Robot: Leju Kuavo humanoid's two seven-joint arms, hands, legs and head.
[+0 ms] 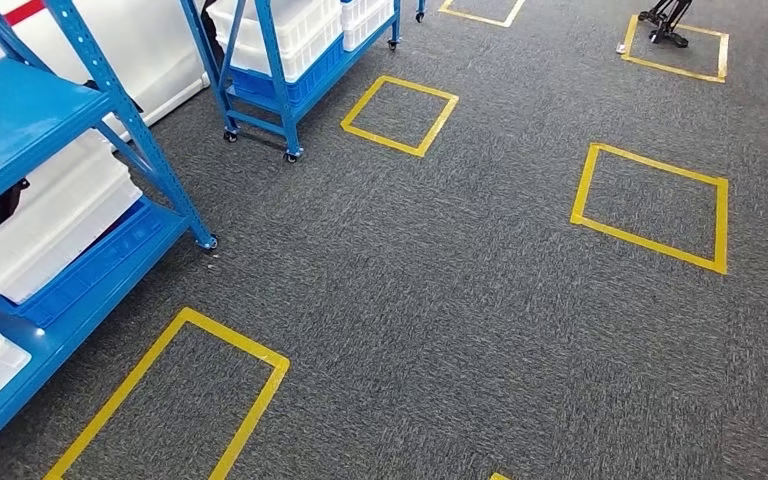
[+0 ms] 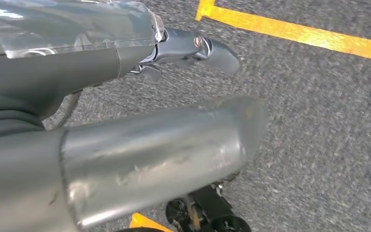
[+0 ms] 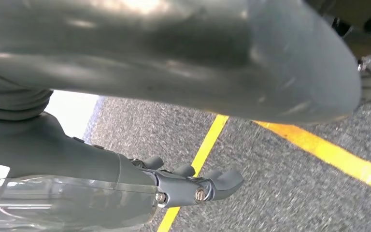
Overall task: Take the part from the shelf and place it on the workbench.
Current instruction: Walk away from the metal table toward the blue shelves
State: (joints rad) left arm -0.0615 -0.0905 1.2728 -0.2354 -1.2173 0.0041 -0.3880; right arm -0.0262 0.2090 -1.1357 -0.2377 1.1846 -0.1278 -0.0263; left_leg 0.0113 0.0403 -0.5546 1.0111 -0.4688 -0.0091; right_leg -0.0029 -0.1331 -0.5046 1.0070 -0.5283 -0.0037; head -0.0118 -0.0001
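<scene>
My left hand [image 2: 193,48] hung low over the floor, holding nothing. Its thick thumb [image 2: 174,154] stretched out straight and its darker fingers [image 2: 212,50] lay extended, well apart from the thumb, only slightly bent at the tips. My right hand [image 3: 188,186] hung the same way, nothing in it: the thumb [image 3: 270,58] reached forward and the fingers [image 3: 222,181] pointed out, loosely curled at their ends, clear of the thumb.
</scene>
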